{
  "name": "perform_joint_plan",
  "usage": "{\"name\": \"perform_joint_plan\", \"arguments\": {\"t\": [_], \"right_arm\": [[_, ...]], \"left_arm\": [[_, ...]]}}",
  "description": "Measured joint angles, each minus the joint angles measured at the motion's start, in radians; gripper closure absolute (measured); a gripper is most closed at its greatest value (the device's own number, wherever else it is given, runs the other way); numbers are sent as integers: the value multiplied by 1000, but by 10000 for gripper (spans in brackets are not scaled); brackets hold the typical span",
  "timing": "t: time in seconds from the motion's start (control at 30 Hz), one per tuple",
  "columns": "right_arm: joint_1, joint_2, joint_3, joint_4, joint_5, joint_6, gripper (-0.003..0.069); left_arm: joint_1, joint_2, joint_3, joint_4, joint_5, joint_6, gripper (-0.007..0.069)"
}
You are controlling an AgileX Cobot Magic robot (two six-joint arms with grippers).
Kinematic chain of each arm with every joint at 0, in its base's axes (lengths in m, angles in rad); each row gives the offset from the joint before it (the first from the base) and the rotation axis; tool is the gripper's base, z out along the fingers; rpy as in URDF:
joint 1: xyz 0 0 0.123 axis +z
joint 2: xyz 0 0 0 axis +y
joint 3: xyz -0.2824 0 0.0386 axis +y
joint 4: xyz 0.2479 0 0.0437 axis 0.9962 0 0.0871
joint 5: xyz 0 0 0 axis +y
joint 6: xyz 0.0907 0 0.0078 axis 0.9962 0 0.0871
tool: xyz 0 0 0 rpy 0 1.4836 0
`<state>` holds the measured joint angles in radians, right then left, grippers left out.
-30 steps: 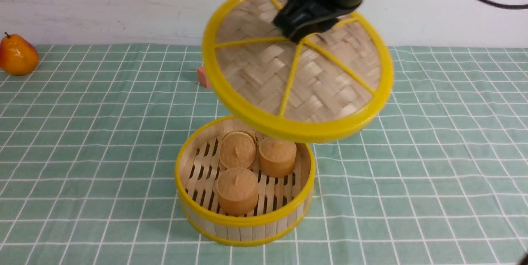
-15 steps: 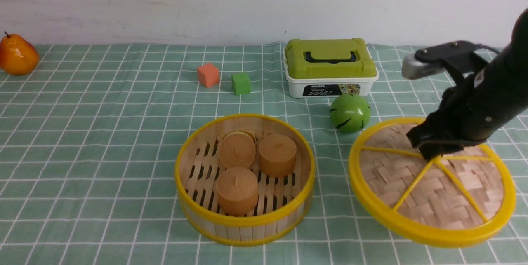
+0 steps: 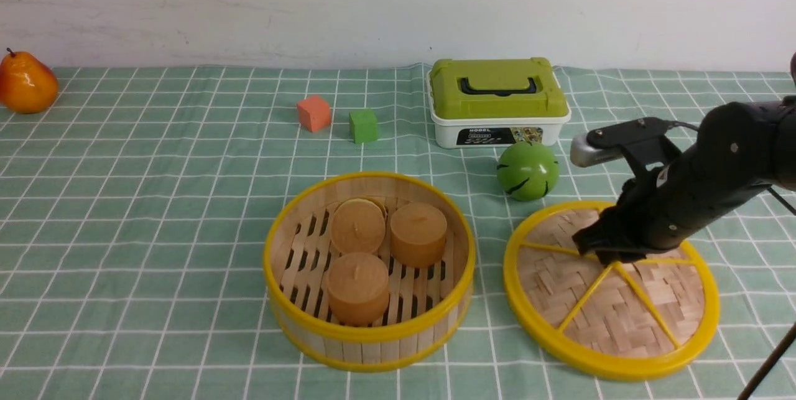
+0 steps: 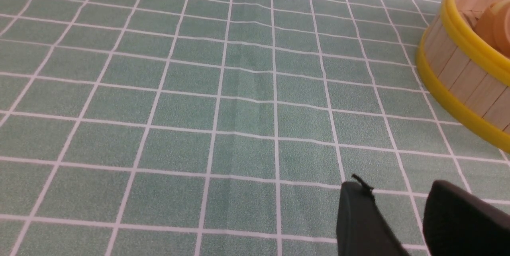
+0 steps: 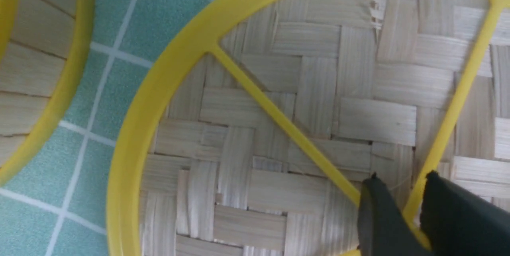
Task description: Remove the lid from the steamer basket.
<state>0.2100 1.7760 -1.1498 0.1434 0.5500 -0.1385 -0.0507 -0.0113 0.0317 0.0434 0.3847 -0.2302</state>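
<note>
The steamer basket point(image 3: 367, 333) stands uncovered at the front centre of the table, with three brown round cakes point(image 3: 357, 285) inside. The lid point(image 3: 559, 275) lies about flat on the cloth just to its right, apart from it. My right gripper point(image 3: 606, 254) is over the lid's centre. In the right wrist view my right gripper point(image 5: 400, 176) is opening at the yellow hub of the lid point(image 5: 310, 69), with the basket's wall point(image 5: 40, 69) to one side. My left gripper point(image 4: 396, 184) hangs low over bare cloth with a gap between its jaws and nothing in it, the basket point(image 4: 462, 73) off to one side.
A white box with a green lid point(image 3: 499, 98) stands behind the steamer lid, with a green ball point(image 3: 527, 171) between them. A red cube point(image 3: 314, 112) and a green cube point(image 3: 363, 125) lie behind the basket. A pear point(image 3: 25, 84) sits far back left.
My right gripper carried the lid from above the basket to the right and down. The lid now lies on the cloth beside the basket, lower and slightly further left than half a second ago.
</note>
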Motion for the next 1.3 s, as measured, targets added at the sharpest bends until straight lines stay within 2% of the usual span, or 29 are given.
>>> {"name": "perform_joint_plan", "arguments": {"t": [0.03, 0.13, 0.2, 0.33, 0.47, 0.53, 0.57, 0.6, 0.63, 0.67, 0.73, 0.97, 1.3], "right_arm": [[0, 0, 0, -3, -1, 0, 487], [0, -28, -11, -12, 43, 20, 372], [0, -70, -26, -12, 90, 22, 328], [0, -205, -40, -21, 165, 14, 308], [0, -425, -30, -23, 206, 3, 368], [0, -628, 22, -17, 218, 2, 460], [0, -628, 28, -16, 220, 2, 467], [0, -733, 78, -11, 222, 2, 524], [0, -758, 85, -10, 222, 2, 531], [0, -858, 152, -7, 220, 2, 596], [0, -960, 220, -6, 209, 7, 650], [0, -1177, 376, -26, 98, 25, 681], [0, -1209, 399, -39, 106, 26, 676]], "left_arm": [[0, 0, 0, 0, 0, 0, 386], [0, 0, 0, 0, 0, 0, 386], [0, 0, 0, 0, 0, 0, 386], [0, 0, 0, 0, 0, 0, 386], [0, 0, 0, 0, 0, 0, 386], [0, 0, 0, 0, 0, 0, 386], [0, 0, 0, 0, 0, 0, 386], [0, 0, 0, 0, 0, 0, 386], [0, 0, 0, 0, 0, 0, 386], [0, 0, 0, 0, 0, 0, 386], [0, 0, 0, 0, 0, 0, 386], [0, 0, 0, 0, 0, 0, 386], [0, 0, 0, 0, 0, 0, 386]]}}
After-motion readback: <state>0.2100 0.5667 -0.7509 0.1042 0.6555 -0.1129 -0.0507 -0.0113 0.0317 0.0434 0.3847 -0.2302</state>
